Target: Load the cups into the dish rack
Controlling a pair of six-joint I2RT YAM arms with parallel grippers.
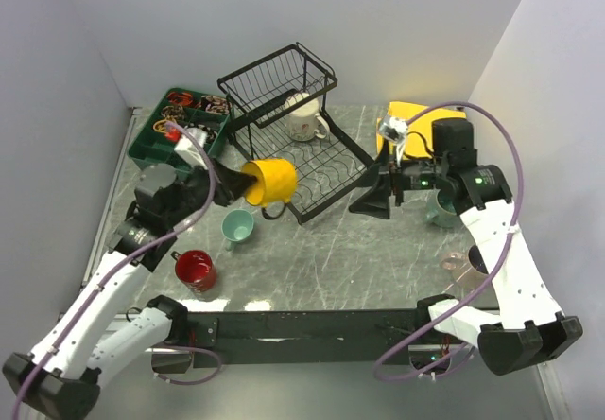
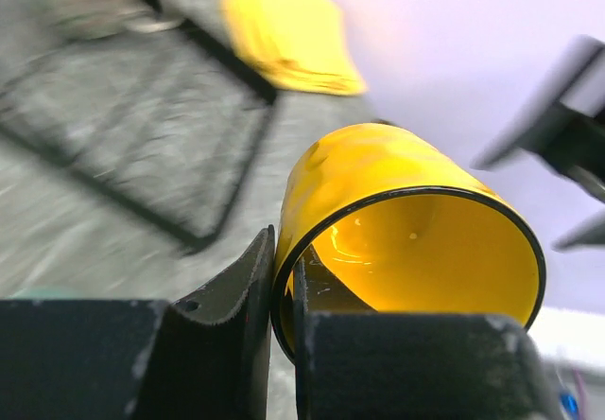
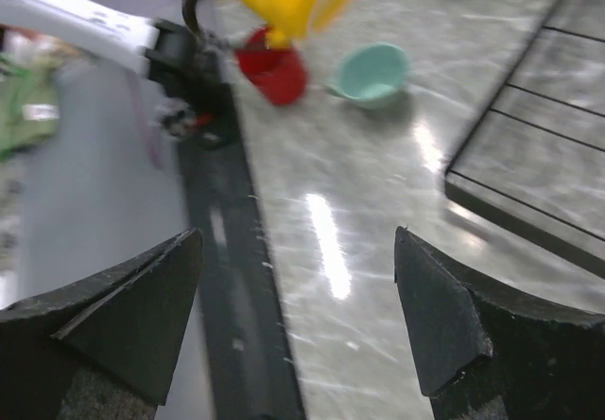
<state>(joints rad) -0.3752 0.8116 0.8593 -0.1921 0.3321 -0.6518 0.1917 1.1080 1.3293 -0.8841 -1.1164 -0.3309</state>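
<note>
No text, label, brand, number or sign can be read in any of the three views; fine detail is blurred in both wrist views.

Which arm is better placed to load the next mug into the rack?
Left: the left gripper pinches the yellow mug by its rim beside the dish rack; the right gripper is open, empty.

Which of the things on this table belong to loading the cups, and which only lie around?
For the job: yellow mug, red mug, teal mug, cream mug, grey-green mug, pink mug, dish rack.
Lying about: green tray, yellow cloth.
</note>
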